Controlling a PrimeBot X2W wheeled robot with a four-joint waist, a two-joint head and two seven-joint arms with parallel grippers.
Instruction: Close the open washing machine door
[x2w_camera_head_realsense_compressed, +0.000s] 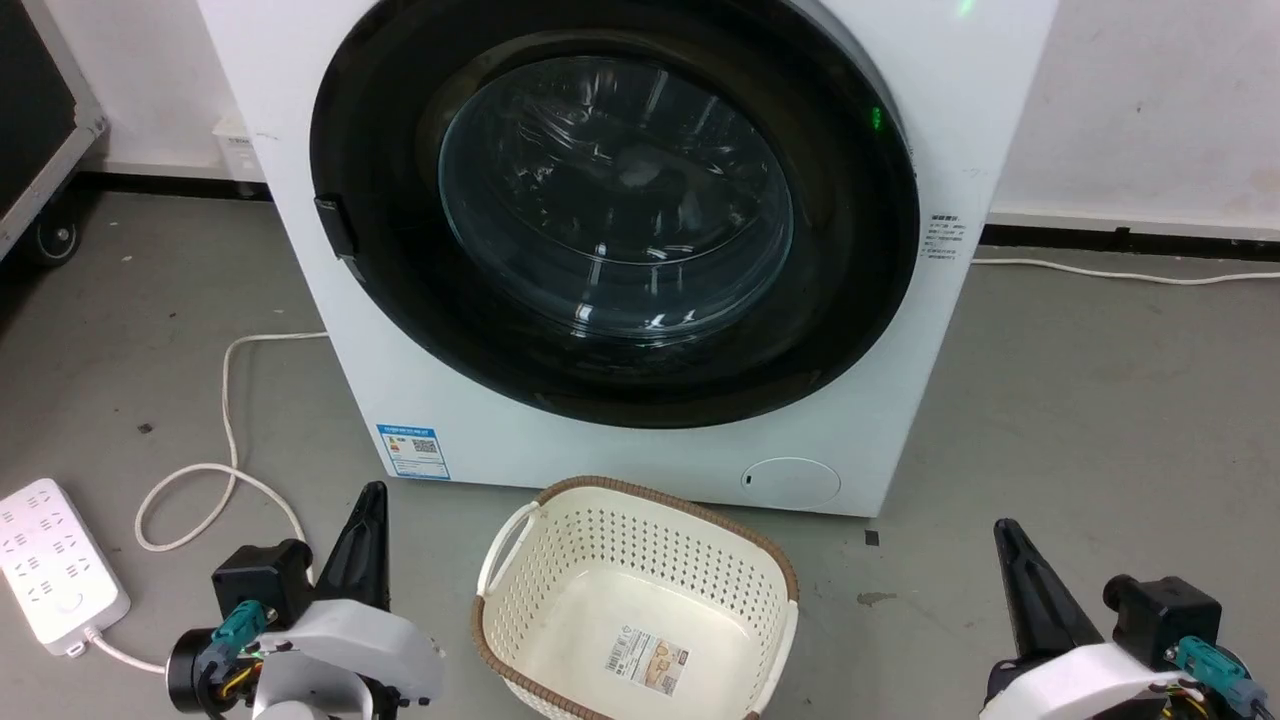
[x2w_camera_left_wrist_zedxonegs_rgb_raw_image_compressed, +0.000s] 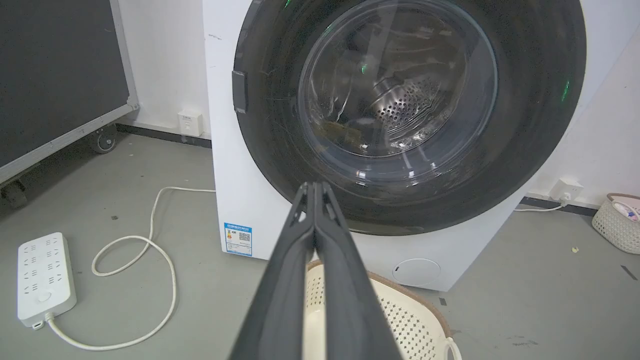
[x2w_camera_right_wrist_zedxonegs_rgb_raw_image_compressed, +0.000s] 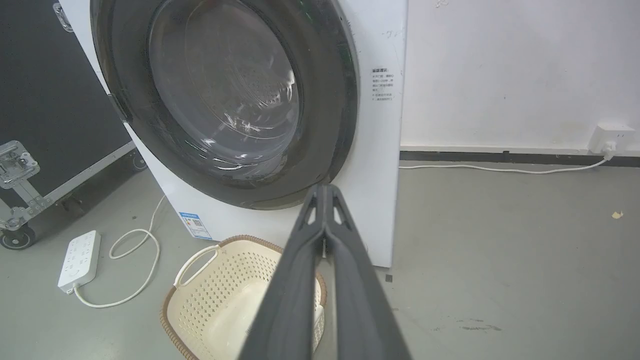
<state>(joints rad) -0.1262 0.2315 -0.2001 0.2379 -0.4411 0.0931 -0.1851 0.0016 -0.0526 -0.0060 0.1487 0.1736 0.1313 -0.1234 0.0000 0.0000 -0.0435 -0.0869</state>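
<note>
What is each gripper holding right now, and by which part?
Nothing. The left gripper and the right gripper are both shut on air, apart from the washing machine door.

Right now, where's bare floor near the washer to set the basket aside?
The widest bare floor lies right of the washing machine, out to the wall cable. Left is crowded: power strip and its looped cord. The laundry basket sits in front, between the shut left gripper and right gripper.
</note>
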